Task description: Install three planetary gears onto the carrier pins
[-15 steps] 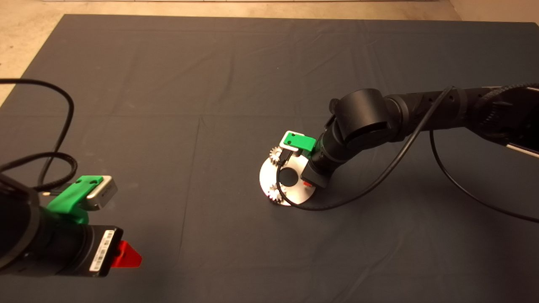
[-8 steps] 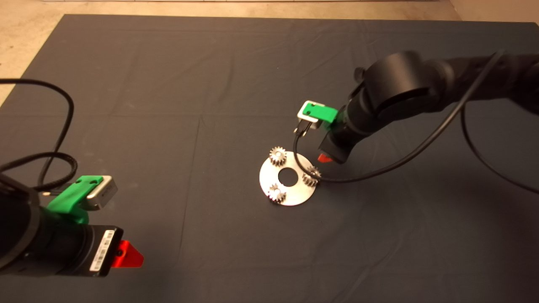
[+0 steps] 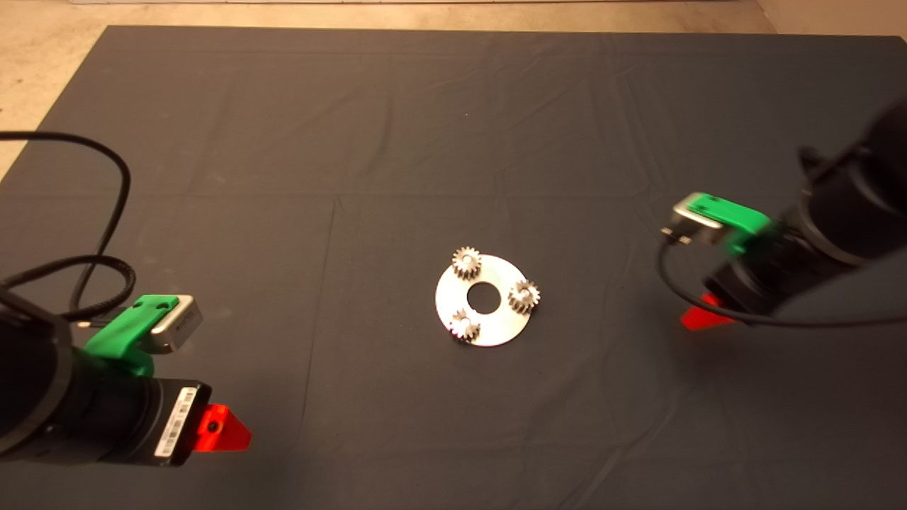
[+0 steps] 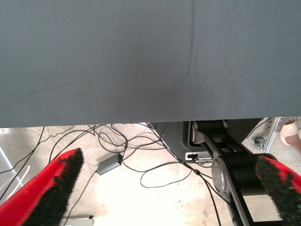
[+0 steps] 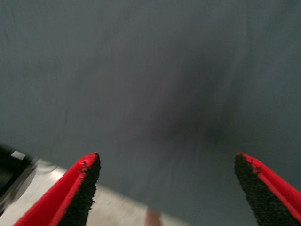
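Down at the lower left of the head view, the left end effector (image 3: 223, 432) waits over the dark mat (image 3: 283, 142) that covers the surface. Its wrist view shows its two red fingers (image 4: 44, 193) spread wide with nothing between them, so it is released. Beyond the mat's edge that view also takes in a pale floor with loose cables (image 4: 141, 155) and a small grey box (image 4: 109, 165).

Near the middle of the mat lies the shiny round disc (image 3: 492, 329) with a hole in its centre. All three gears sit on it in a triangle around that hole: one gear (image 3: 467, 263) at the far edge, a second gear (image 3: 465, 325) at the near left edge, and the third gear (image 3: 524, 295) on the right side. The pins themselves are hidden under the gears, showing at most as a bright spot in each gear's centre. Nothing touches the disc or the gears.

Well to the right, apart from the disc, the right end effector (image 3: 705, 315) hangs above bare mat near the picture's edge. In its wrist view its red fingers (image 5: 77, 188) stand wide apart and grasp nothing, so it too is released.
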`<state>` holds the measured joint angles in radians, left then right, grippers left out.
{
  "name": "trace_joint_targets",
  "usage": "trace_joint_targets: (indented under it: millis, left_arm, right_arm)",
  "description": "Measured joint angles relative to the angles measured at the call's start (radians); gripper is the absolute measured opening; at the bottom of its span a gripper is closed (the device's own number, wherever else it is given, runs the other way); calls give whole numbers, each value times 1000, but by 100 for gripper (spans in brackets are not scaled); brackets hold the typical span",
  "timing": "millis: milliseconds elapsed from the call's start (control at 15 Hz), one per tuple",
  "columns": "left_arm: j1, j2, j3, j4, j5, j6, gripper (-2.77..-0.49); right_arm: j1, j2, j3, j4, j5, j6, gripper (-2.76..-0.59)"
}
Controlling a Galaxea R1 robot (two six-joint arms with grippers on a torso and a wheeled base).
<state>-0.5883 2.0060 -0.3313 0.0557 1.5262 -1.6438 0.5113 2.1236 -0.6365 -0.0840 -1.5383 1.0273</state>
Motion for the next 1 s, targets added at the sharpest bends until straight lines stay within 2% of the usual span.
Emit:
trace_joint_targets:
  millis: [133, 200, 400, 733, 1000]
  left_arm:
    - [0, 5, 0, 0, 0, 4, -51]
    - [0, 6, 0, 0, 0, 7, -51]
    - [0, 23, 0, 0, 0, 15, -51]
    - [0, 25, 0, 0, 1, 22, -51]
    - [0, 30, 0, 0, 0, 26, -51]
  right_arm:
    - [10, -118, 77, 73, 3, 44, -118]
    - [18, -165, 112, 107, 1, 60, -110]
    - [21, -250, 172, 163, 2, 83, -105]
    - [22, -268, 202, 183, 5, 101, -74]
    - [22, -279, 209, 189, 5, 107, -60]
